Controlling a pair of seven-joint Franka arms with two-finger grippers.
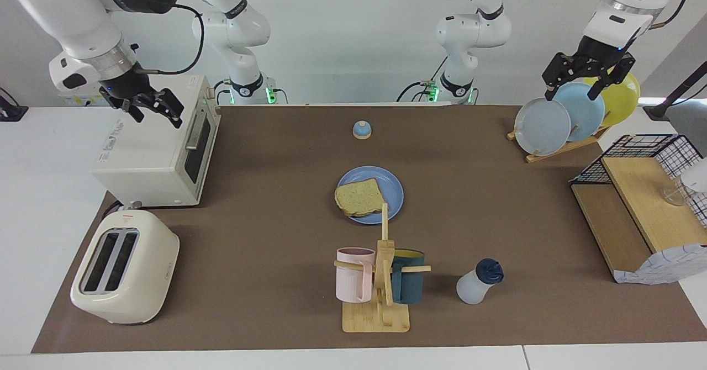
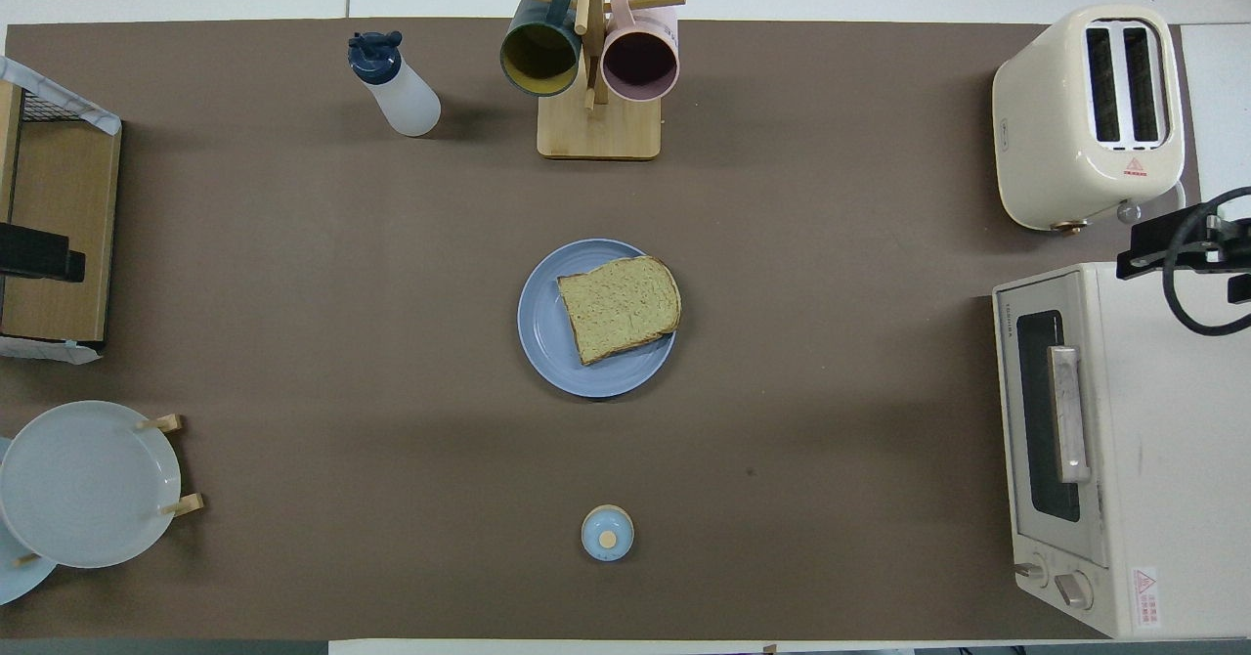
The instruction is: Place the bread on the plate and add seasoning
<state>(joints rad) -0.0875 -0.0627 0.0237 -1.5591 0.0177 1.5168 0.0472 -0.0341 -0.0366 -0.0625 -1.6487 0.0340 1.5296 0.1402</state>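
The plate (image 1: 370, 194) is lying flat at the middle of the table (image 1: 497, 204), and the bread (image 1: 359, 197) is resting on it, overhanging the rim toward the right arm's end. The seasoning (image 1: 478, 284) is standing near the edge farthest from the robots. The left gripper (image 1: 588, 80) is hanging near the wooden shelf, fingers spread and empty. The right gripper (image 1: 146, 106) is hovering over the toaster oven (image 1: 154, 149), fingers spread and empty.
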